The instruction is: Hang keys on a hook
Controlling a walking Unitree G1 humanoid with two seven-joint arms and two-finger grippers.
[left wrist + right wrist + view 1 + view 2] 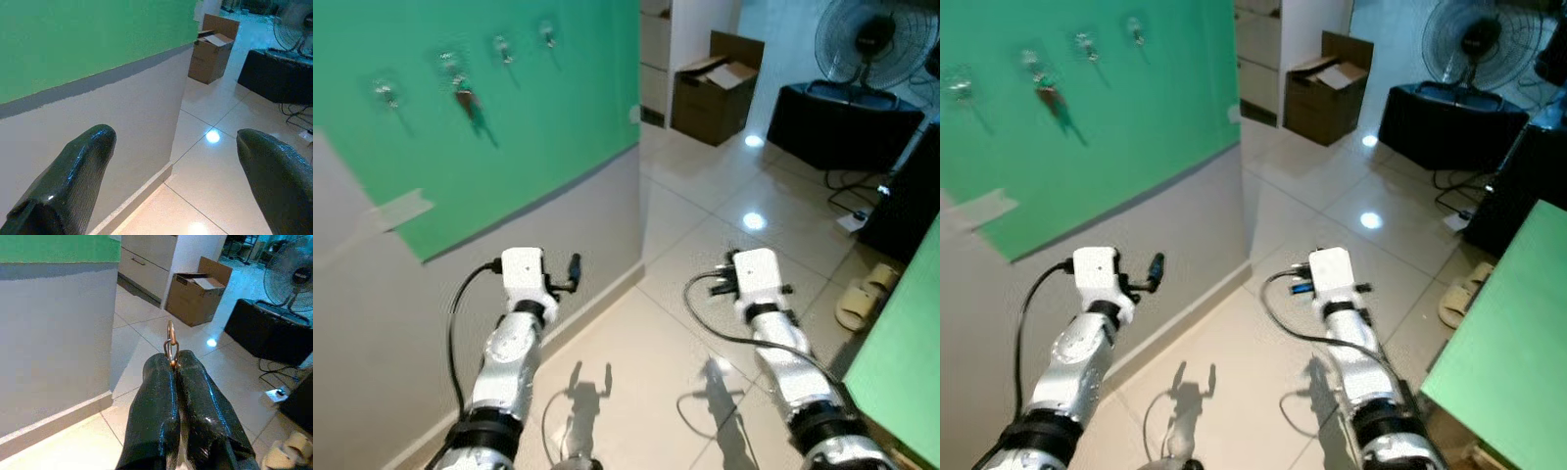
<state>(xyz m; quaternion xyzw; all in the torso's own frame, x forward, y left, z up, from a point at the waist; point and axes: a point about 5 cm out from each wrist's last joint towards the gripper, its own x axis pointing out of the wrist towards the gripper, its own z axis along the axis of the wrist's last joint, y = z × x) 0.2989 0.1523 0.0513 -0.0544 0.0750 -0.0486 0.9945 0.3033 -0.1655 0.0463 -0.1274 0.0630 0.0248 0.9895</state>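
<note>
Right gripper [175, 363] has its two black fingers pressed together on the key ring [170, 343], which sticks straight out past the fingertips, long axis in line with the fingers, aimed across the floor away from the green wall [558, 108]. Left gripper [176, 142] is spread and holds nothing, close beside that wall. Hanging looks barely begun: the hooks [504, 49] sit high on the wall, well above both grippers, one already carrying a set of keys [465, 98].
</note>
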